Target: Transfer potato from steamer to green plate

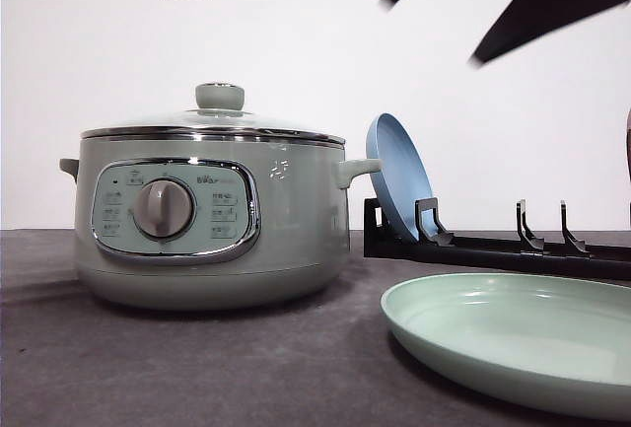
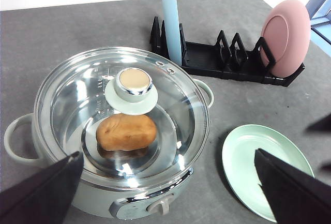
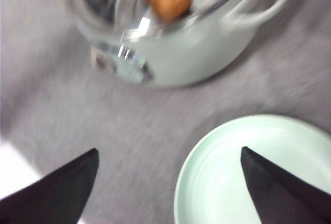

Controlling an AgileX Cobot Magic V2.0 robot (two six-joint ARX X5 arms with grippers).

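Potato (image 2: 126, 132), matte orange-brown and oval, lies inside the steamer (image 1: 212, 220) beneath its closed glass lid (image 2: 83, 100), seen through the clear dome just under the pale green knob (image 2: 133, 81) with its shiny flat cap. Smooth sage-green walls, a chrome band around the rim and a chrome-framed panel with a round central dial (image 1: 164, 208) make up the pot's body, with stubby side handles at 3 and 9 o'clock in the front view. On the dark grey, faintly textured tabletop (image 1: 148, 368), the green plate (image 1: 513, 338) sits at about 4 o'clock from the pot, shallow, glossy and mint-coloured with a raised rim, empty. Behind it runs a black slotted dish rack (image 1: 493, 245) holding a blue plate (image 1: 397, 176) on edge, leaning just beside the pot's right handle; a pink plate (image 2: 283, 35) stands at the rack's far end in the left wrist view. The left gripper (image 2: 170, 193) hangs spread wide above the pot, its dark fingers (image 2: 41, 193) clear of the lid and holding nothing. The right gripper (image 3: 168, 193) is likewise spread wide and empty, over the table between pot and green plate, in a blurred view.
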